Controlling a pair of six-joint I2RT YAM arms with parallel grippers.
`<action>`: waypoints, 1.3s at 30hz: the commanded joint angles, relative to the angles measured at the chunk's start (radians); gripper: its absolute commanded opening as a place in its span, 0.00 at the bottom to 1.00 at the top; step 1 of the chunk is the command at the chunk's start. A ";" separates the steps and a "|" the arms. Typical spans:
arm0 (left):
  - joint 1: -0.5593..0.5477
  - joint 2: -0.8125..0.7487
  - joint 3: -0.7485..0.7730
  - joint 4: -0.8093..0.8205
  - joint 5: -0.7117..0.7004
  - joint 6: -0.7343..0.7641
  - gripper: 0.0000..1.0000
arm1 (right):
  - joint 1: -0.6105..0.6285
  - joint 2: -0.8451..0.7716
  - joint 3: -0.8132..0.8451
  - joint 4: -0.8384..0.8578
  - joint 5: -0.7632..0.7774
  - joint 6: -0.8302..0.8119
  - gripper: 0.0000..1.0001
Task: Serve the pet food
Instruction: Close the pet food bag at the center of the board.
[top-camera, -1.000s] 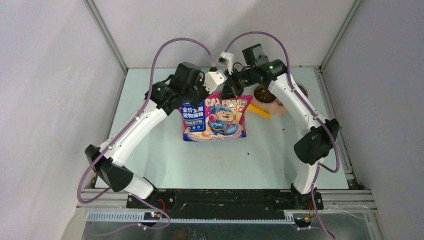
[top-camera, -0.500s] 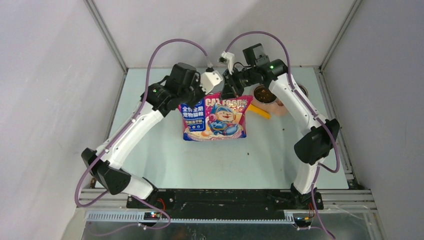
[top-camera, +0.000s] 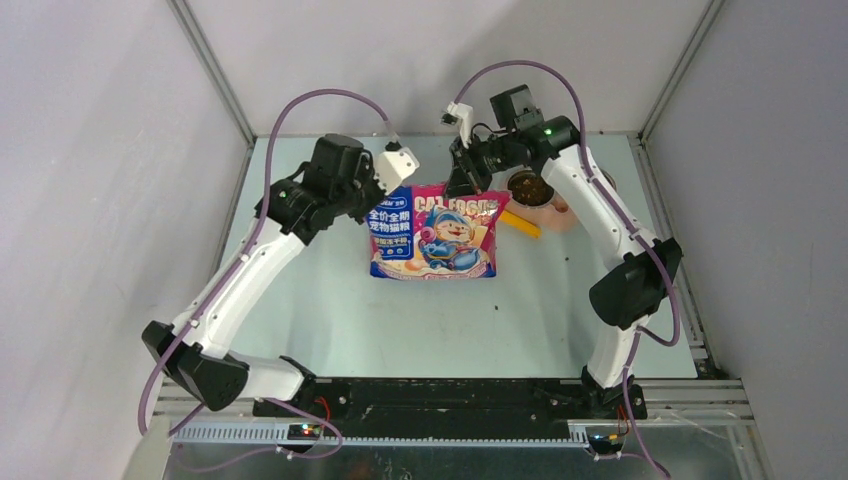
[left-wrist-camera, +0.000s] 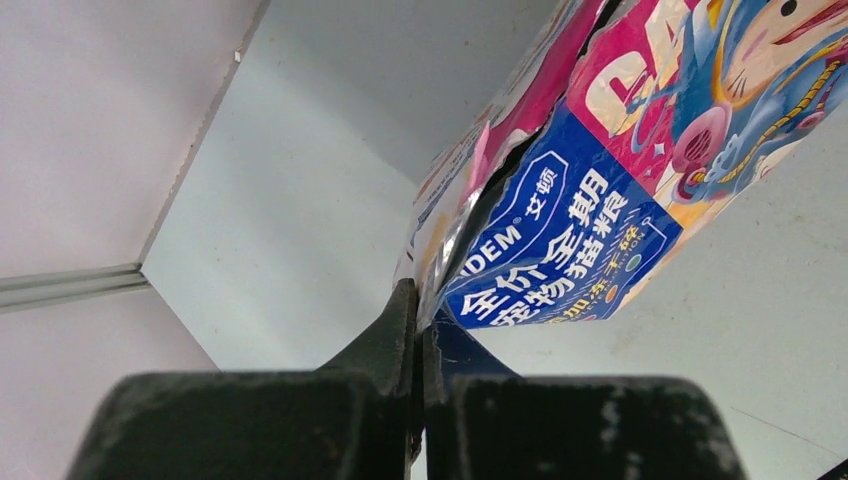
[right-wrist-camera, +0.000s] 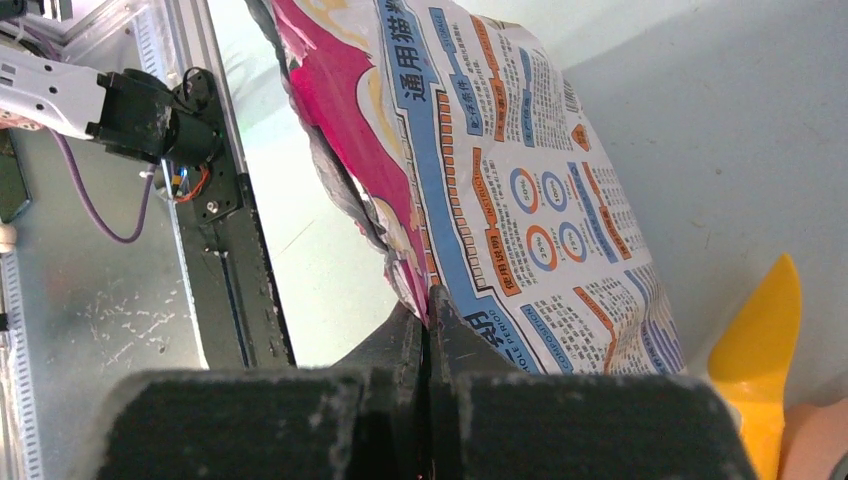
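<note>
The left gripper (left-wrist-camera: 418, 335) was clamped shut on the upper left corner of a glossy pink-and-blue cartoon bag (top-camera: 432, 232). The right gripper (right-wrist-camera: 430, 325) was pinched closed on the bag's upper right edge, so the bag stretched between the two over the table (top-camera: 330, 300). Just outward of the right gripper, away from the left one, dark brown pet food (top-camera: 527, 187) sat in a pink bowl (top-camera: 548, 207). A yellow scoop (right-wrist-camera: 762, 320) lay near that gripper, beside the bowl.

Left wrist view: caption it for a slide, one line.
Left gripper clamped on one edge of the pink-and-blue cartoon bag, pale table behind.
</note>
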 joint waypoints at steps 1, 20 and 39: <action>0.080 -0.067 0.018 -0.031 -0.087 0.017 0.00 | -0.038 -0.141 0.132 0.038 -0.116 -0.037 0.00; 0.406 -0.280 -0.237 0.047 0.707 0.085 0.43 | 0.156 -0.079 0.084 0.159 -0.096 -0.242 0.64; 0.487 -0.249 -0.432 0.373 1.122 0.061 0.32 | 0.220 0.043 0.093 0.181 0.050 -0.294 0.62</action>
